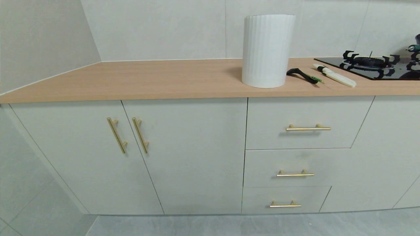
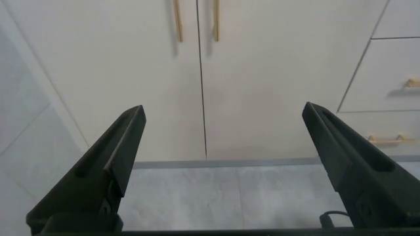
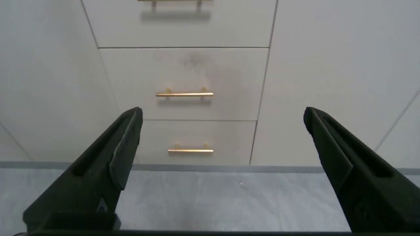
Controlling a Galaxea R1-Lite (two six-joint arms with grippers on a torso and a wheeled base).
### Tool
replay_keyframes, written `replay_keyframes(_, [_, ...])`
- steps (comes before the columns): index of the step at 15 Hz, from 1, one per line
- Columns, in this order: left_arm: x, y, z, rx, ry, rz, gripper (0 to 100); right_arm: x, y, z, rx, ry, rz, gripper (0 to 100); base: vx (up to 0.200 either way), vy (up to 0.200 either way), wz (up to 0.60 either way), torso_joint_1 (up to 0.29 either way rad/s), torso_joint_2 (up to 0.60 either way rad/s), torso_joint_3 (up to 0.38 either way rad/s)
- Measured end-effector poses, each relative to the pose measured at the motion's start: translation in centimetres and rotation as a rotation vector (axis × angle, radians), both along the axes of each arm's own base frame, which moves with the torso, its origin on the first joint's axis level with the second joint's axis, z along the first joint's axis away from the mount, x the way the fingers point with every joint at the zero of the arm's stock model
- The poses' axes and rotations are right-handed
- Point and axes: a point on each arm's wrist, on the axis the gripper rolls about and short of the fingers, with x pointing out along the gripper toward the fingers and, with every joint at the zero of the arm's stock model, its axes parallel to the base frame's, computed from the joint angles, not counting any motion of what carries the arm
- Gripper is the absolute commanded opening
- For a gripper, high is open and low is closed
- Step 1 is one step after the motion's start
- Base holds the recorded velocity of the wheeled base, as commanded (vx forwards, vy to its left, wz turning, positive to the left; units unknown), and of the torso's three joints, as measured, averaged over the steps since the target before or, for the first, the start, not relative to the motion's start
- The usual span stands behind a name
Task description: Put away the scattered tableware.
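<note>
On the wooden countertop (image 1: 147, 78) lie a black-handled utensil (image 1: 302, 74) and a white-sheathed knife (image 1: 334, 75), just right of a tall white ribbed container (image 1: 266, 50). My left gripper (image 2: 223, 118) hangs low in front of the double cabinet doors (image 2: 200, 78), open and holding nothing. My right gripper (image 3: 220, 121) is also open with nothing in it, low before the stack of drawers (image 3: 184, 82).
A black gas hob (image 1: 374, 65) sits at the counter's right end. Below the counter are two cabinet doors with gold handles (image 1: 128, 135) and three drawers with gold handles (image 1: 307, 128). The tiled floor (image 1: 229, 226) lies in front of the cabinets.
</note>
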Motion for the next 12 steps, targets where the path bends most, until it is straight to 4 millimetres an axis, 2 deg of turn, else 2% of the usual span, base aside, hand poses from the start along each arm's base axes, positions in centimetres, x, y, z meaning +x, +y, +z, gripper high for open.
replay_keyframes(8, [0.0,0.0,0.0,0.001,0.000,0.000,100,-0.1,0.0,0.4,0.002,-0.009,0.005,100,0.000,0.000,0.00,0.000,0.00,0.000])
replay_keyframes(10, [0.0,0.0,0.0,0.001,0.000,0.000,100,-0.6,0.0,2.6,0.027,-0.056,0.038,100,0.000,0.000,0.00,0.000,0.00,0.000])
replay_keyframes(12, [0.0,0.0,0.0,0.001,-0.001,0.000,100,-0.3,0.1,4.4,0.026,-0.026,0.101,100,0.000,0.000,0.00,0.000,0.00,0.000])
